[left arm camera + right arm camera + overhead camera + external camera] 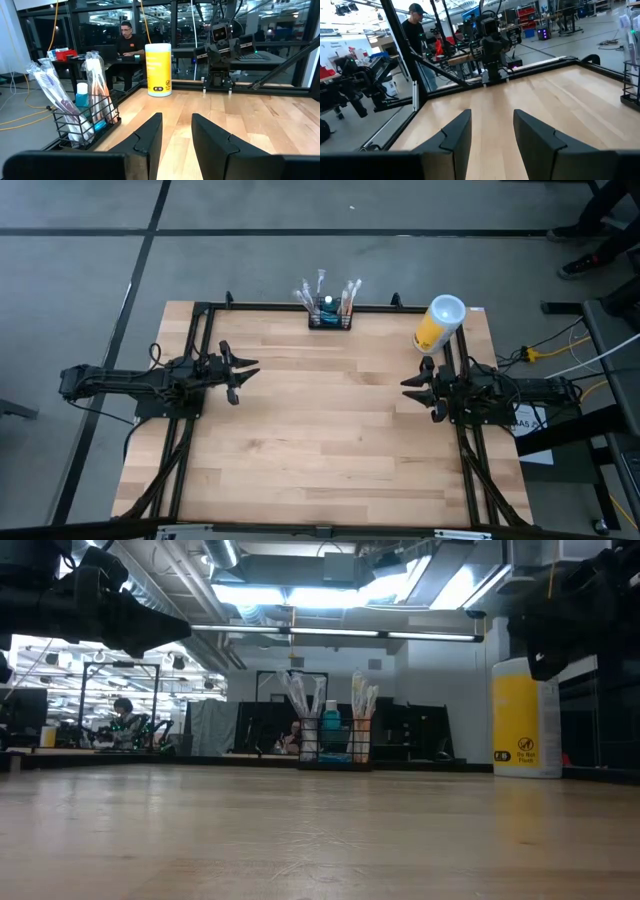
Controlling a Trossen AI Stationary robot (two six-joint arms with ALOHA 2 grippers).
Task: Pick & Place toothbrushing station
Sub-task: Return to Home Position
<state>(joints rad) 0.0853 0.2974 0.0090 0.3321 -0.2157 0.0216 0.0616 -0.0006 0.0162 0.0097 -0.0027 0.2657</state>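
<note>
Toothbrushing station (329,318) stands upright at the far edge of the table (320,440), roughly centre. Wrapped toothbrushes (52,92) stand in its slots, plus what looks like a white-capped bottle (82,95); can't tell which slot holds what. Yellow canister (438,326) with white lid stands at the far right, well apart from the station. Left gripper (243,380) hovers over the table's left side, fingers spread, nothing between them. Right gripper (408,390) hovers over the right side, near the canister, fingers parted and empty. Both are well apart from the station.
</note>
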